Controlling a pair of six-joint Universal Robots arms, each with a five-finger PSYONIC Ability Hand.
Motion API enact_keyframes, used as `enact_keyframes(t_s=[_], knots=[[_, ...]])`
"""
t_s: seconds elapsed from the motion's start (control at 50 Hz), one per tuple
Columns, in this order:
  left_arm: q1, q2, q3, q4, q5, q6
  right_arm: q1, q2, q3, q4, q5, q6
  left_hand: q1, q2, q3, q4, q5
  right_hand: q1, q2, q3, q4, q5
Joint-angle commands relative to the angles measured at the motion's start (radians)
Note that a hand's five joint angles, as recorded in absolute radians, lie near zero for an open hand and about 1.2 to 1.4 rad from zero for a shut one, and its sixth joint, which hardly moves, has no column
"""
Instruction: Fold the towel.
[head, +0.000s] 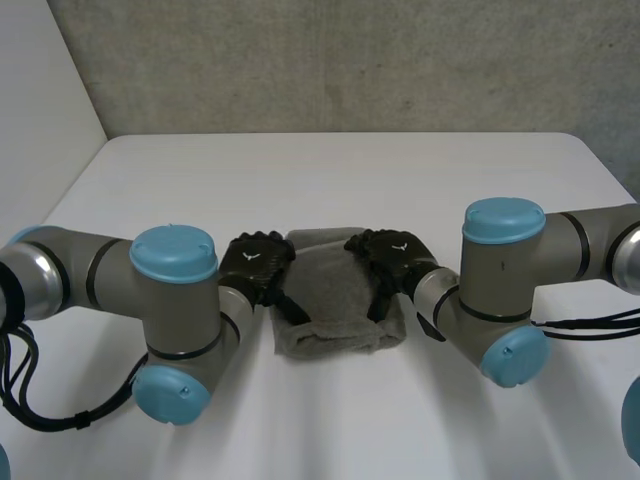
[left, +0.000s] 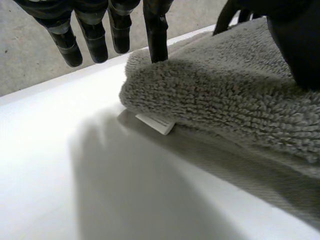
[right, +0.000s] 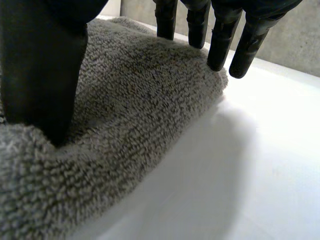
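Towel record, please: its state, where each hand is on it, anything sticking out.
towel: grey, folded in layers, flat on the white table
left hand: at towel's left edge, fingers straight, one tip touching the top layer
right hand: at towel's right edge, thumb pressing the top, fingers straight
label: white, poking out under the fold

Head view: soft, even overhead light, no hard glare. Table (head: 330, 170) is bright white, near washed out toward 6 o'clock; wall (head: 350, 60) at 12 o'clock is a dimmer grey. Left wrist view: towel (left: 225, 100) top is well lit, with a dark shaded band under its folded edge.
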Motion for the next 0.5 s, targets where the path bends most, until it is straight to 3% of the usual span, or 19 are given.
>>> enact_keyframes(t_s=[0.02, 0.26, 0.4, 0.5], knots=[[0.000, 0.048, 0.005, -0.002, 0.003, 0.008, -0.008, -0.089, 0.007, 0.062, -0.006, 0.003, -0.012, -0.010, -0.011, -0.010, -0.026, -0.050, -0.072, -0.073, -0.079, -0.064], [0.023, 0.270, 0.022, -0.005, 0.011, 0.022, -0.022, -0.409, 0.002, 0.110, 0.046, 0.011, -0.012, -0.010, -0.011, -0.010, -0.026, -0.050, -0.072, -0.073, -0.079, -0.064], [0.125, 0.405, 0.068, -0.086, 0.009, 0.022, -0.090, -0.536, -0.016, 0.175, 0.227, -0.026, -0.012, -0.010, -0.011, -0.010, -0.026, -0.050, -0.072, -0.073, -0.079, -0.064], [0.159, 0.430, 0.115, -0.184, 0.006, 0.019, -0.114, -0.542, -0.016, 0.183, 0.270, -0.078, -0.015, -0.013, -0.014, -0.013, -0.029, -0.050, -0.072, -0.073, -0.079, -0.064]])
